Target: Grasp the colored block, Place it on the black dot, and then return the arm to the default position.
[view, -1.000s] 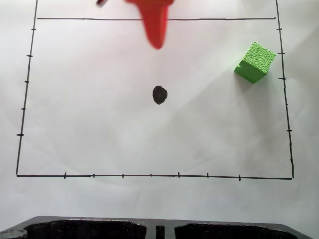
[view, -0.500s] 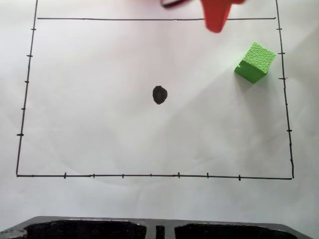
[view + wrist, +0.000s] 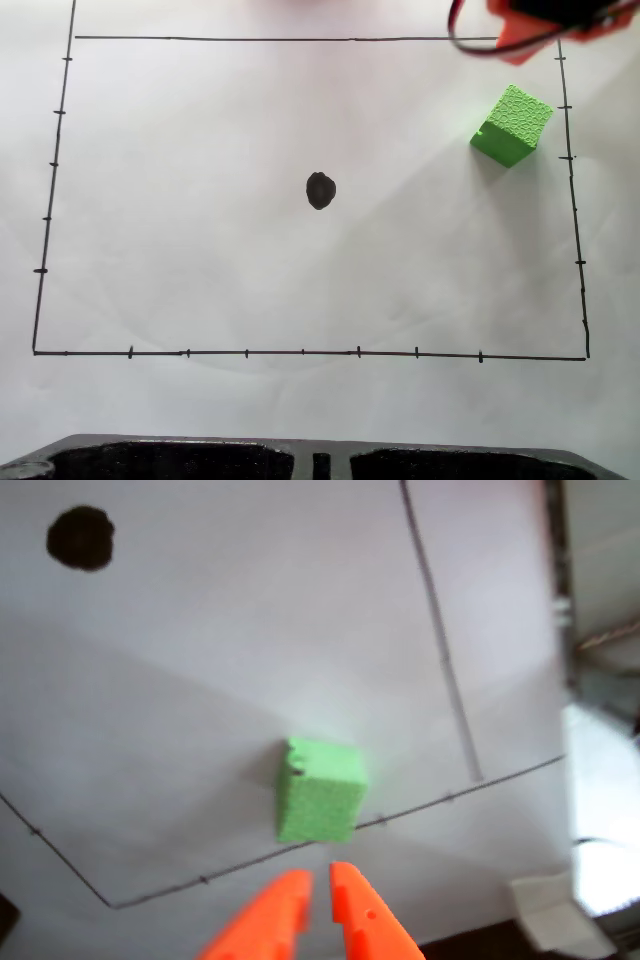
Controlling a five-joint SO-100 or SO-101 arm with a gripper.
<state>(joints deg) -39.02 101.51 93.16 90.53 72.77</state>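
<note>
White paper (image 3: pixel 200 250) covers the table, ruled with a thin hand-drawn black frame and tick marks, and toward the middle of it in the fixed view sits the black dot (image 3: pixel 320 190), an uneven roundish ink blot with nothing on it. Well to its right, just inside the frame's right line, the colored block (image 3: pixel 512 125) rests on the sheet: a bright green cube with a rough, pebbled skin, turned at an angle to the border. Above it at the top edge, the arm (image 3: pixel 530 30) shows as glossy orange plastic with a dark cable looping beside it. In the wrist view the gripper (image 3: pixel 320 880) points at the cube from just short of it, its tapered orange fingers nearly touching each other and gripping nothing. I judge this the approach stage; next, the fingers must spread wider than the cube, then descend to straddle it.
</note>
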